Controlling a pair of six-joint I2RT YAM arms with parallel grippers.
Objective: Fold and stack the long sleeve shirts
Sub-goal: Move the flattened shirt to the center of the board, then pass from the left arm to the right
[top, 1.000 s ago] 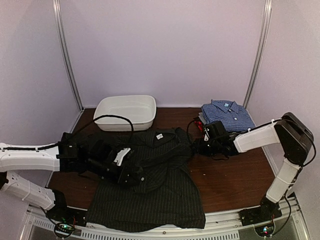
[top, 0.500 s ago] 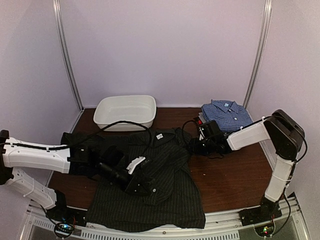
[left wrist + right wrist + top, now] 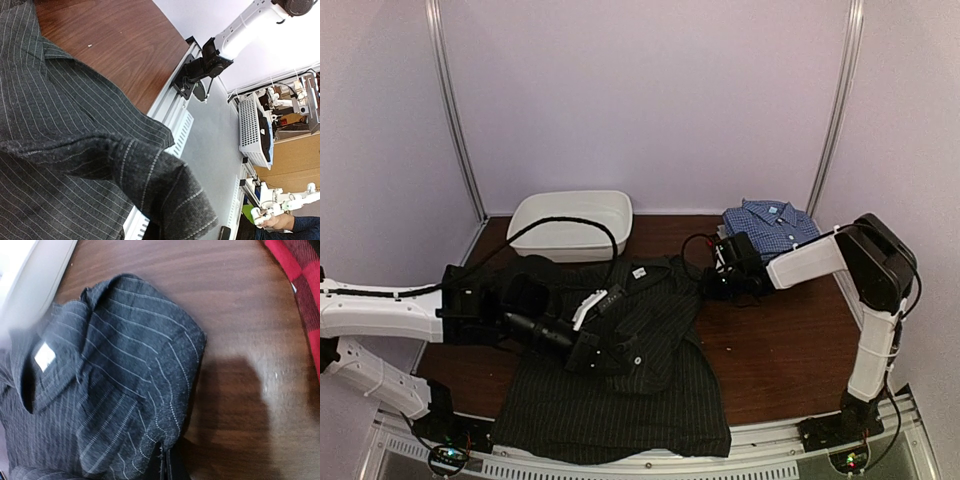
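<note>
A black pinstriped long sleeve shirt (image 3: 640,400) lies spread across the middle of the table, collar toward the back. My left gripper (image 3: 608,352) is over its left half, shut on a fold of that shirt. In the left wrist view the lifted cloth (image 3: 165,195) drapes over the jaws and hides them. My right gripper (image 3: 708,284) is at the shirt's right shoulder edge (image 3: 175,390), shut on the hem there. A folded blue checked shirt (image 3: 775,228) tops the stack at the back right. A red-black shirt (image 3: 300,285) lies beside the right gripper.
A white plastic tub (image 3: 570,222) stands at the back left, close to the collar. Bare brown table (image 3: 780,340) lies right of the shirt. The table's front rail (image 3: 175,115) runs just below the shirt's hem.
My right gripper stayed about where it was, at the shirt's shoulder. My left gripper carried its fold of cloth rightward over the shirt.
</note>
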